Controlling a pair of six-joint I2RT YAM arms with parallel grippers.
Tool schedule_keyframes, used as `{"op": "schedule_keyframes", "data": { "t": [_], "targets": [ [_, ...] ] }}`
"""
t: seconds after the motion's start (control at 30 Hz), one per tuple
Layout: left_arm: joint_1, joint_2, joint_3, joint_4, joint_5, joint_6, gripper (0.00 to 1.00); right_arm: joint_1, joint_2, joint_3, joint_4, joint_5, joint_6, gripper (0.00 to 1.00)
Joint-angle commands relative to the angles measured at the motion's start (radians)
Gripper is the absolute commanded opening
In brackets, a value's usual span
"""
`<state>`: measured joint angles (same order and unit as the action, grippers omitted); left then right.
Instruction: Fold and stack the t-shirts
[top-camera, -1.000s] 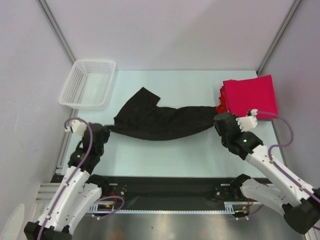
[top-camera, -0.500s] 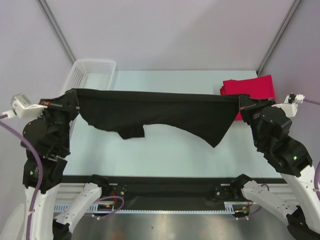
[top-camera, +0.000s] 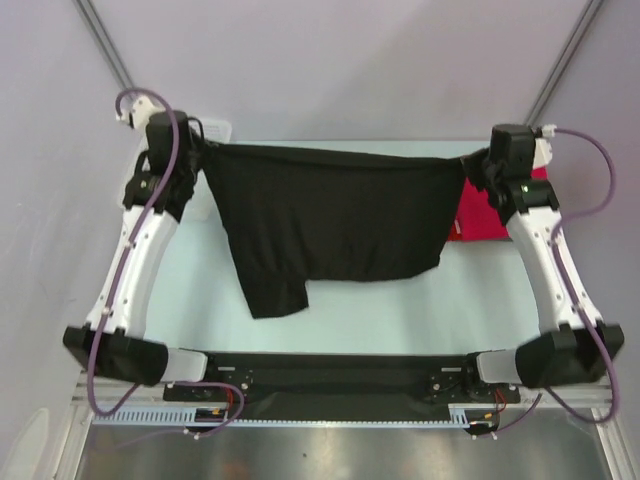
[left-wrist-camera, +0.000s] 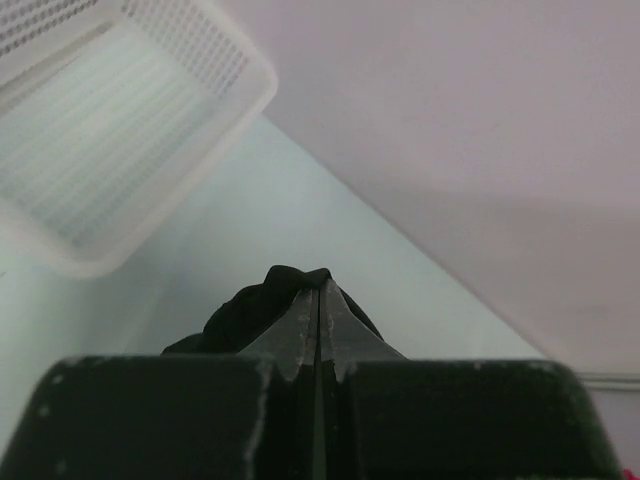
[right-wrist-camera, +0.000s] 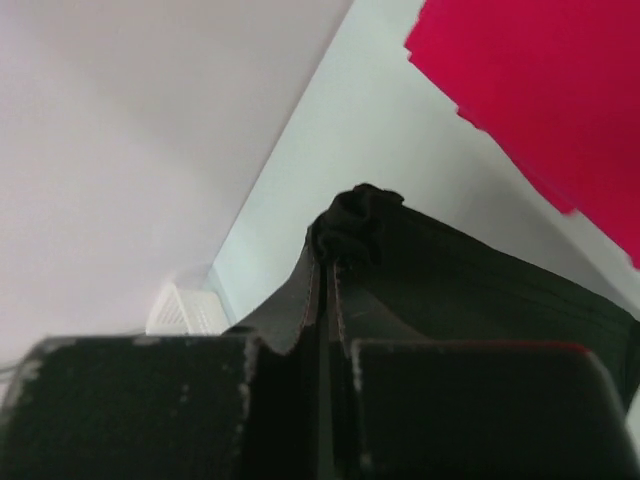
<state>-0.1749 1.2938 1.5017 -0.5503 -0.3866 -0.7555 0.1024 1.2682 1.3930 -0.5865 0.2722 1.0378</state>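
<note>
The soft black t-shirt (top-camera: 340, 215) hung sheet-like mid-frame, its bunched top corners clamped by the left gripper (top-camera: 200, 150) upper left and the right gripper (top-camera: 472, 160) upper right.

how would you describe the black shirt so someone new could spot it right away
Over the pale table, between the two raised arms, the black t-shirt hangs spread wide, its top corners pinched in the left gripper and the right gripper. It is the only black cloth; the red shirts lie folded in a stack at the far right.
</note>
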Motion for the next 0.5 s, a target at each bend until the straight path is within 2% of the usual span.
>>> {"op": "schedule_keyframes", "data": {
  "t": [0.0, 0.13, 0.27, 0.4, 0.47],
  "targets": [
    [0.061, 0.087, 0.239, 0.066, 0.057, 0.019, 0.0, -0.041, 0.104, 0.194, 0.094, -0.132, -0.019, 0.0],
    [0.074, 0.22, 0.528, 0.076, 0.113, 0.033, 0.0, -0.081, 0.244, 0.412, 0.074, -0.192, -0.028, 0.0],
    [0.087, 0.335, 0.647, 0.108, 0.178, 0.007, 0.0, -0.113, 0.367, 0.573, 0.063, -0.261, -0.021, 0.0],
    [0.12, 0.323, 0.536, 0.185, 0.213, -0.031, 0.0, -0.135, 0.405, 0.529, 0.117, -0.329, -0.019, 0.0],
    [0.123, 0.285, 0.341, 0.293, 0.221, -0.041, 0.0, -0.136, 0.395, 0.408, 0.181, -0.36, -0.018, 0.0]
  ]
}}
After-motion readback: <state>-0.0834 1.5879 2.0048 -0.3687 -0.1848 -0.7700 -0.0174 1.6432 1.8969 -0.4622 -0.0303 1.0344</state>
